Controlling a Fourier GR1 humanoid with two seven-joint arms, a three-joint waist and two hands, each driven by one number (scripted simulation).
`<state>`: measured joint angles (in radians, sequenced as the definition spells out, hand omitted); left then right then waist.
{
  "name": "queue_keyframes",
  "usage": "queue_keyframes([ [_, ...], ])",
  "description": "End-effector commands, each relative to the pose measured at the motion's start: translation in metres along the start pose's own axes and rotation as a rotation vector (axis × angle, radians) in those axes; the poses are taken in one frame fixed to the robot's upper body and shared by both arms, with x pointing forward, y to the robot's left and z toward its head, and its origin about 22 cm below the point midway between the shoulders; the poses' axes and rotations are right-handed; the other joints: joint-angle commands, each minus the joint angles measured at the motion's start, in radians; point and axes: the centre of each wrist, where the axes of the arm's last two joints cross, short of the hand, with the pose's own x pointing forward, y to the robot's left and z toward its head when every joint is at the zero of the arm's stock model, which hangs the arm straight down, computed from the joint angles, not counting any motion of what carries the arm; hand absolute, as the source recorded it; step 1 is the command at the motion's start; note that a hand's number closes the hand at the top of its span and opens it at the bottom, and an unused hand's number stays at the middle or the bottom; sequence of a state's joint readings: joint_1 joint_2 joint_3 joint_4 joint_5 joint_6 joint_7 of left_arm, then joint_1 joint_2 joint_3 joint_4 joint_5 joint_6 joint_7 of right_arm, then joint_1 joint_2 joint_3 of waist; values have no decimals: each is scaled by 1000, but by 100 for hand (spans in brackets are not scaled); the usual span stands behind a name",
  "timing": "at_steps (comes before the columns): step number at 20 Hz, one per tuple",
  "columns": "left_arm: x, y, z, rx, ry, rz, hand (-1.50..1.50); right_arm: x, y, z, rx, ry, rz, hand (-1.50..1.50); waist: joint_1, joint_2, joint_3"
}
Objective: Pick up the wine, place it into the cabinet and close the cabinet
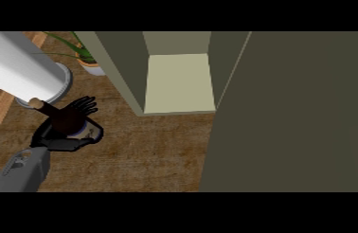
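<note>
Left hand (70,123) has its fingers spread over the wine (59,116) — one dark bottle with a cork, low at the left on the brown table (140,151). One cabinet (178,80) stands open, its pale shelf bare, so the bottle can go in — its one door (287,113) swings wide at the right. One plant (87,57) and one white roll (28,71) sit behind. No right hand shows.

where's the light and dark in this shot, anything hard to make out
Head view: the white roll at the left is the brightest patch; the open door fills the right side as a flat dark panel. The dark wine bottle blends into the black left hand that is spread over it, so its outline is hard to trace.
</note>
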<state>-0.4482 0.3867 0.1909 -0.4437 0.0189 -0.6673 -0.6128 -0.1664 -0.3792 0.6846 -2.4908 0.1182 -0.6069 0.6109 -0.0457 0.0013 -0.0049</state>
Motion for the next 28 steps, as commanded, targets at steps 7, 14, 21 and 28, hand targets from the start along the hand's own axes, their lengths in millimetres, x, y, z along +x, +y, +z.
queue_keyframes([
  [7,1,1,-1,-87,-145,44,150,28,-7,27,-5,-67,12,-150,3,-2,0],
  [14,-17,-9,14,-65,-218,21,150,24,-7,27,-31,-64,-7,-150,15,-5,1],
  [21,-72,-95,11,218,-264,20,150,21,-11,29,-49,-53,13,-150,41,-12,5],
  [28,-64,-113,13,140,-271,88,150,29,-17,38,-62,-67,15,-150,32,-12,6],
])
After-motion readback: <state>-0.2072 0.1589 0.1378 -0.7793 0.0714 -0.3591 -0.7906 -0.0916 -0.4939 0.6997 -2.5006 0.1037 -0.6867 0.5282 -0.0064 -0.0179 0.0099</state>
